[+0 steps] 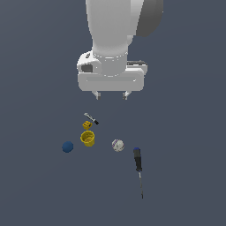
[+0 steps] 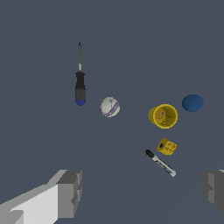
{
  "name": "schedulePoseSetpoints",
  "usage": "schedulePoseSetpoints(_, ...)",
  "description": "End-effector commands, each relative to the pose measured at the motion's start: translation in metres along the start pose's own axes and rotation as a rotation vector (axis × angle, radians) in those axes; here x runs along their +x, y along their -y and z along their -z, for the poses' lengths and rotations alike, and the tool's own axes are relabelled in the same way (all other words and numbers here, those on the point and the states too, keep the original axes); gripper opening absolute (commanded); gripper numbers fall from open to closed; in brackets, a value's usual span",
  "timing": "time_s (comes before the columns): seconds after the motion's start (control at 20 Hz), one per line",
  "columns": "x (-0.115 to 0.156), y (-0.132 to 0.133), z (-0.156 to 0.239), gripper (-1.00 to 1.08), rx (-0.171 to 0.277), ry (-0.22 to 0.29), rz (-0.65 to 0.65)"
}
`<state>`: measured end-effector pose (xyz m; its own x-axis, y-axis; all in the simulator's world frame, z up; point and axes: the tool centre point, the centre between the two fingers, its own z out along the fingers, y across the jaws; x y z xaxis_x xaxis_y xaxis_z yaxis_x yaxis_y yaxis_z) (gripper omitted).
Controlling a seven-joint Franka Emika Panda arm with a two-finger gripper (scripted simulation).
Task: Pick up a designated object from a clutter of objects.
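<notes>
Screwdriver [image 1: 138, 165] shaft visible; both fingers [image 2: 70, 192] cropped.

Wide gap between the fingers [image 2: 65, 192], nothing inside it; gripper [image 1: 111, 94] hanging above the clutter, clear of every item. Nearest below the fingertips: marker [image 1: 91, 118], then block [image 1: 87, 125], just beside the cup [image 1: 88, 138]. Open floor between cup and blue ball [image 1: 67, 147], more toward the white ball [image 1: 118, 145]. Screwdriver [image 1: 138, 167] well apart.
</notes>
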<state>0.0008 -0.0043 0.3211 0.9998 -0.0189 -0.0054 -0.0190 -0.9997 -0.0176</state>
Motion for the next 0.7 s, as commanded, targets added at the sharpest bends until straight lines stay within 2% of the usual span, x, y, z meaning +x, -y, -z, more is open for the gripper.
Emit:
schedulePoseSetpoints(0.0, 0.000, 0.000, 0.000, 1.00, 0.000, 0.000, 0.000)
schedulePoseSetpoints(0.15, -0.001, 0.006, 0.000, 1.00, 0.003, 0.002, 0.013)
schedulePoseSetpoints(0.4, -0.006, 0.031, 0.001, 1.00, 0.013, 0.011, 0.065)
schedulePoseSetpoints(0.65, -0.006, 0.032, 0.001, 1.00, 0.014, 0.012, 0.068)
